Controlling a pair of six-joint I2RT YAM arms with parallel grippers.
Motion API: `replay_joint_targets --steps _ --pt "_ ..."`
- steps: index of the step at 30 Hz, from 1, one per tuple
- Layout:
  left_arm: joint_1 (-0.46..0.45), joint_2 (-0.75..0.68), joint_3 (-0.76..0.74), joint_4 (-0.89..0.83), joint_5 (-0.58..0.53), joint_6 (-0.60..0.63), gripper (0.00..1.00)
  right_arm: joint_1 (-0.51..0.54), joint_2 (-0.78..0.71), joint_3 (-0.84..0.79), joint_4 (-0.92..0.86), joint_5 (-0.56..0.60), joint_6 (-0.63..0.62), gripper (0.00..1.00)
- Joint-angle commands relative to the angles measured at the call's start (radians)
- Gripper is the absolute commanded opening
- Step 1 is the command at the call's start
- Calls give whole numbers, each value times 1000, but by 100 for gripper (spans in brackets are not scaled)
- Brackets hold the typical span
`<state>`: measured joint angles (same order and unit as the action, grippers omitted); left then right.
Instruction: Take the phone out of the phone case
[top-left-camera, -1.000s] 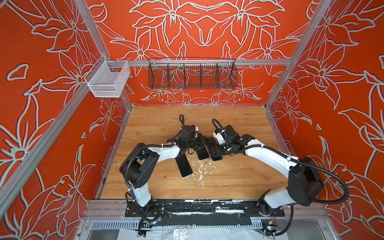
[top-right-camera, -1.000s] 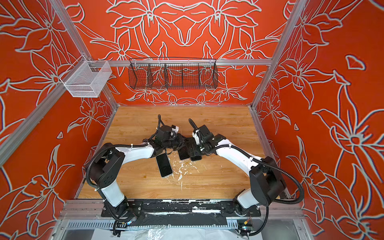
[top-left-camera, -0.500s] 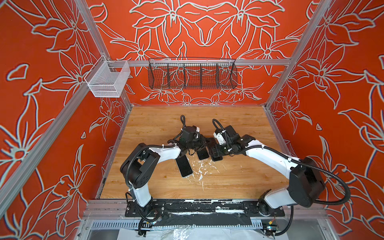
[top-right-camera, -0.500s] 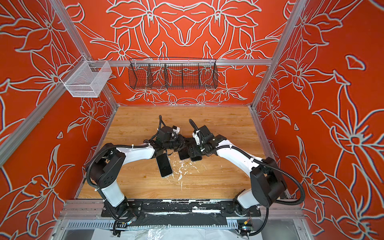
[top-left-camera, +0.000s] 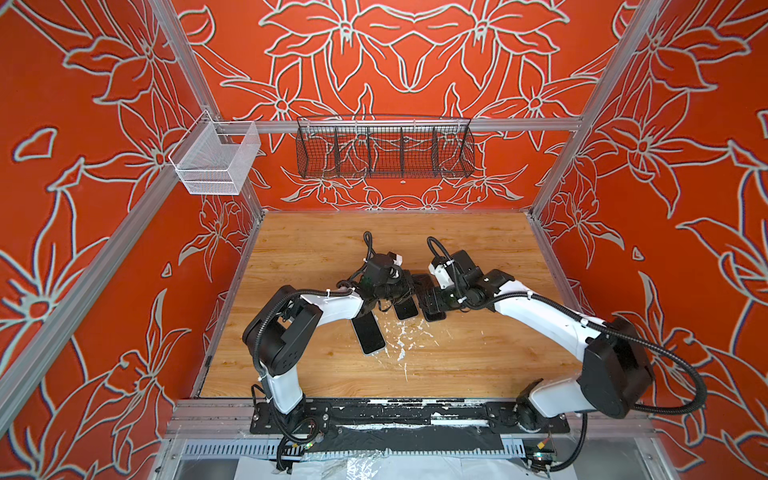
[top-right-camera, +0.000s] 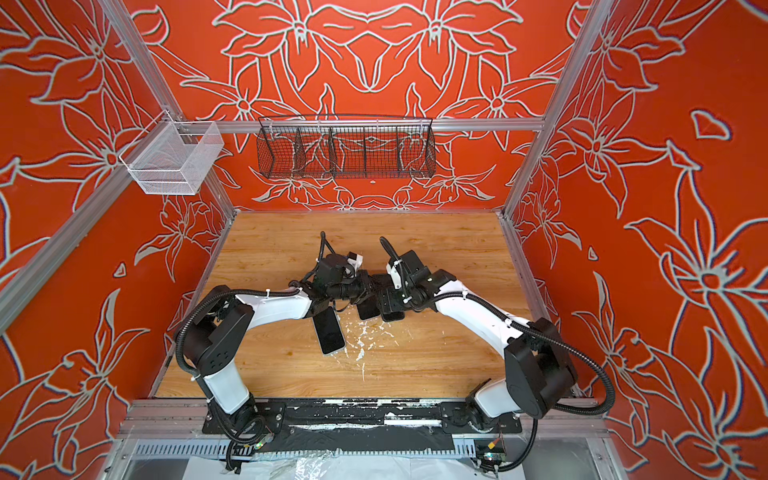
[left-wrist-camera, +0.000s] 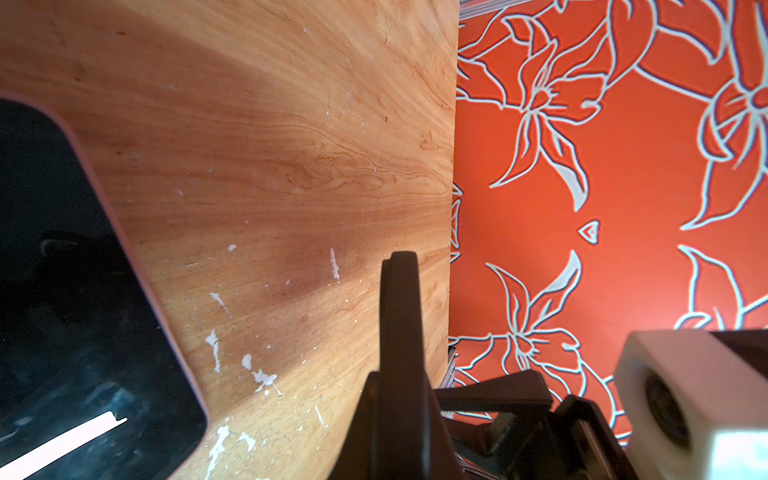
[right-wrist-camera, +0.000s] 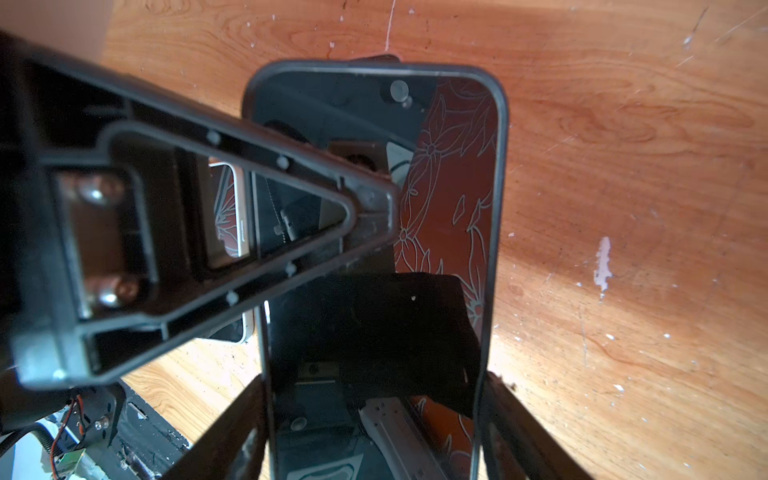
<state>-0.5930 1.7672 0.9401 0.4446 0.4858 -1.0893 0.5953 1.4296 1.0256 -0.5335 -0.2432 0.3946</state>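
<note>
right fingers (right-wrist-camera: 523, 432) clamp the black rubbery case (right-wrist-camera: 501, 174) across its width, glossy black phone (right-wrist-camera: 449, 187) pointing straight out; left fingers (right-wrist-camera: 370, 208) pinched shut over the screen

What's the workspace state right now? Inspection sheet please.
surface: wood table, white flecks near centre.
job's things: cased phone, screen up, black case on.
clutter: loose phone and second loose phone lying flat left of it.
grippers: left gripper shut, tip over the cased phone, contact unclear; right gripper clamped on its case edges.
cables: black hose hangs in a wide loop, clear of the phones.
surroundings: black wire basket, white mesh bin, orange floral walls.
</note>
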Motion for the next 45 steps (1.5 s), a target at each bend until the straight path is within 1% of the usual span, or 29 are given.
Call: replay_joint_targets --steps 1,3,5,9,11,13,17,21,26,31,35,38,45 --pt "21 -49 -17 78 25 9 0 5 -83 -11 28 17 -21 83" --pt "45 -69 -39 146 57 1 0 2 -133 -15 30 5 -26 91" --pt "66 -90 -60 179 71 -1 0 -10 -187 -17 25 -14 -19 97" --pt "95 -147 -85 187 56 32 0 -47 -312 -37 26 -37 23 98" --pt "100 -172 -100 207 35 44 0 -75 -362 -57 40 -73 49 98" --pt "101 -195 -126 262 2 47 0 -106 -398 -80 51 -114 89 98" --pt "101 -235 -202 406 -116 37 0 -137 -436 -135 107 -193 150 96" --pt "101 -252 -240 487 -216 -9 0 -141 -457 -191 191 -251 198 93" --pt "100 -213 -260 670 -290 -139 0 -145 -488 -298 391 -319 303 89" --pt "100 -135 -278 850 -340 -250 0 -145 -480 -367 540 -364 366 88" --pt "98 -93 -259 875 -332 -279 0 -143 -443 -387 612 -385 404 86" --pt "90 -80 -257 881 -340 -282 0 -143 -420 -442 754 -388 478 83" --pt "85 -69 -253 874 -345 -304 0 -138 -355 -479 893 -368 524 73"
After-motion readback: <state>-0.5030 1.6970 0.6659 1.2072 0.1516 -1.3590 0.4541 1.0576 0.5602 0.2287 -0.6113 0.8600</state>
